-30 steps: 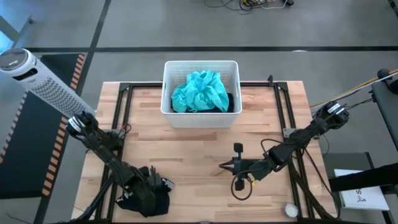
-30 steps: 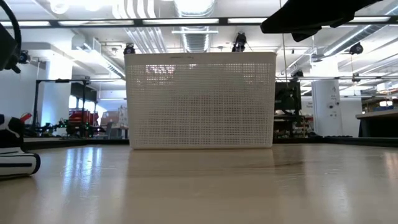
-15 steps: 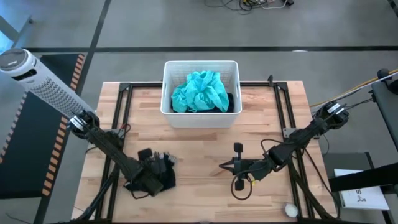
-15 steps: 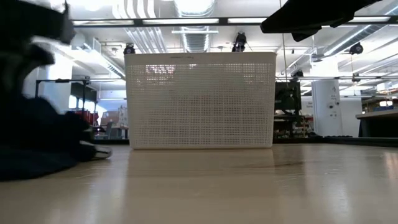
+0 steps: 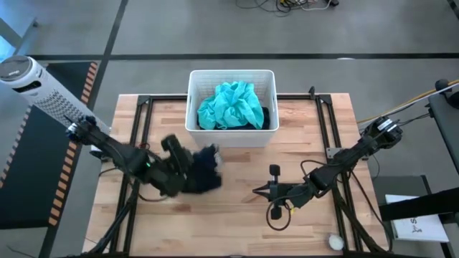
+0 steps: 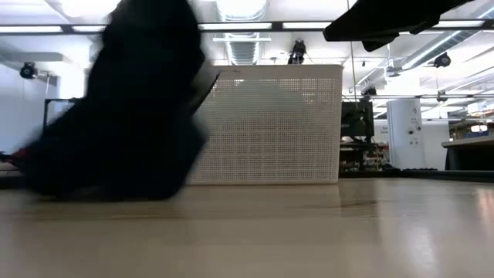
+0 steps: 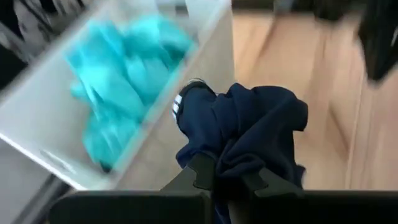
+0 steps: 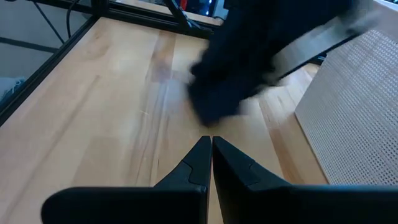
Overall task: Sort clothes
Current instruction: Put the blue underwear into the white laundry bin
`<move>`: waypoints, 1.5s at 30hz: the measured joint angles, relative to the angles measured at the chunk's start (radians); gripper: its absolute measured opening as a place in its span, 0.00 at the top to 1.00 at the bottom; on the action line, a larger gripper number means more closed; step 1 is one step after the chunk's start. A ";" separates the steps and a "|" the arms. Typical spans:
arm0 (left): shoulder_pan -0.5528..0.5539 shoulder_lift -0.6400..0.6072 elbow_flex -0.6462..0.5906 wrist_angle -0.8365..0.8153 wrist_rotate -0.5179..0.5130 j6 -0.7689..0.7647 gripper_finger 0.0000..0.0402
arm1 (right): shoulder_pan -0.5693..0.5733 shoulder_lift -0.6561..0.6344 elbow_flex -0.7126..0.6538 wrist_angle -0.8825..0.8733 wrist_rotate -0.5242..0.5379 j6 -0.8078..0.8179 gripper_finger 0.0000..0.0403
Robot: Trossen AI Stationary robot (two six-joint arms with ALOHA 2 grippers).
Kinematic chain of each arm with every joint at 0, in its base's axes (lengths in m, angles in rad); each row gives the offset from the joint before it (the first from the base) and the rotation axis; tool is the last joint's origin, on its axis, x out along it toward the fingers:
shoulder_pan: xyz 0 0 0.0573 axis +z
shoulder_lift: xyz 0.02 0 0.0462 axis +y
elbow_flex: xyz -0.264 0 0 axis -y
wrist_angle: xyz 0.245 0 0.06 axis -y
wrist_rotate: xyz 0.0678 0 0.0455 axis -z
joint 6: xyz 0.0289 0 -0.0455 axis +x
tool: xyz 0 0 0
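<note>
Now, from above, the left gripper point(image 5: 192, 172) is out over the table point(image 5: 237, 222) just in front of the white basket point(image 5: 231, 136), its fingers clamped on a dark navy garment point(image 5: 204, 170). The left wrist view adds what the high view cannot: the cloth is bunched and folded between the fingers point(image 7: 198, 174), with a small white-striped edge point(image 7: 177, 110) showing at one fold, and the basket wall sits just beyond it. The low view gives only a dark blurred mass point(image 6: 127, 108) hanging in front of the basket, so I cannot tell whether it touches the wood.

Counting: one basket, two arms, one garment in the grip. Inside the basket lies one crumpled teal shirt point(image 5: 231, 105), with one dark piece point(image 5: 267, 119) tucked beside it at the right wall.

The right gripper point(image 5: 257, 191) hangs still above the table's middle right, fingers pressed together on nothing, as the right wrist view shows point(image 8: 207, 163). A small white ball point(image 5: 335, 242) sits near the front right corner.
</note>
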 joint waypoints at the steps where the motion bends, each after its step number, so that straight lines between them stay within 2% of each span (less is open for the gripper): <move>1: 0.017 -0.011 0.026 0.016 -0.014 0.045 1.00 | 0.000 0.000 0.000 0.000 0.000 0.000 1.00; 5: 0.099 -0.045 0.117 0.128 -0.037 0.278 1.00 | 0.000 0.000 0.000 0.000 0.000 -0.001 1.00; 9: 0.208 -0.055 0.179 0.323 -0.024 0.551 1.00 | 0.000 0.000 0.000 0.000 0.000 0.000 1.00; 12: 0.309 -0.046 0.229 0.433 0.055 0.713 1.00 | 0.000 0.000 0.000 0.000 0.000 0.000 1.00; 15: 0.425 -0.016 0.300 0.476 0.175 0.798 1.00 | 0.000 0.000 0.000 0.000 0.000 0.000 1.00; 20: 0.607 0.065 0.438 0.478 0.280 0.869 1.00 | 0.000 0.000 0.000 -0.001 0.001 -0.001 1.00; 23: 0.700 0.131 0.521 0.477 0.385 0.888 1.00 | 0.000 0.000 0.000 -0.002 0.001 -0.002 1.00; 29: 0.818 0.278 0.668 0.469 0.558 0.886 1.00 | 0.000 0.000 -0.001 -0.007 0.001 -0.002 1.00; 37: 0.875 0.417 0.722 0.453 0.586 0.904 1.00 | 0.000 0.000 -0.001 -0.008 0.001 0.001 1.00; 45: 1.003 0.487 0.722 0.441 0.612 0.890 1.00 | 0.000 0.000 -0.001 -0.008 0.001 0.001 1.00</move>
